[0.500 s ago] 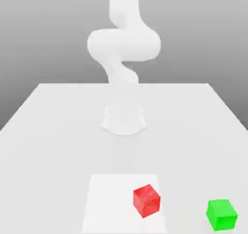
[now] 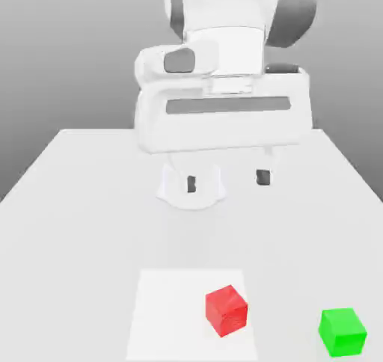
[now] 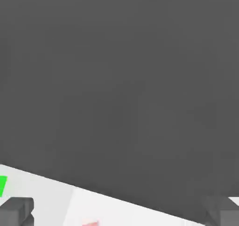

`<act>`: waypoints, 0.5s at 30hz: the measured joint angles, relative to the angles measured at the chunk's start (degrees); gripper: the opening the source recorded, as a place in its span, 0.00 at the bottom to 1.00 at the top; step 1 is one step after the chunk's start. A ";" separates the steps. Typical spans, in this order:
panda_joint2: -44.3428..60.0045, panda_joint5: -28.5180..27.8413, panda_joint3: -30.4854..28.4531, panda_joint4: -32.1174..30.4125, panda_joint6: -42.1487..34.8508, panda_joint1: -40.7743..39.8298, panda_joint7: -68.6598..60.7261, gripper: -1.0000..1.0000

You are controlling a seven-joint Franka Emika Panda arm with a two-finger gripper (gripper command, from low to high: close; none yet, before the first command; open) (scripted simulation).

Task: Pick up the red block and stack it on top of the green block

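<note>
The jaws [image 2: 227, 180] have come into view, open.

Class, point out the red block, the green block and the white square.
Red block [image 2: 226, 310]: exterior view, front face.
Green block [image 2: 342, 330]: exterior view, middle.
White square [image 2: 170, 316]: exterior view, bare surface.

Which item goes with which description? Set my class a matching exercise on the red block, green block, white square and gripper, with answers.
1. Red block
2. Green block
3. White square
4. Gripper

A. Flat on the table, under the red block
B. Open, in the air
C. On the white square
D. Beyond the white square, toward the exterior view's right

Pairs: 1-C; 2-D; 3-A; 4-B
</note>
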 joint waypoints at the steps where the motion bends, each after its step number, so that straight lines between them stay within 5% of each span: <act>1: 2.08 0.05 0.11 -0.76 1.01 0.19 -0.88 0.50; 12: 24.91 -0.58 1.15 -4.13 15.60 1.01 -5.85 0.50; 13: 26.49 -0.54 1.19 -3.91 16.93 0.99 -5.89 0.00; 15: 26.49 -0.56 1.19 -3.91 16.93 0.98 -5.87 0.00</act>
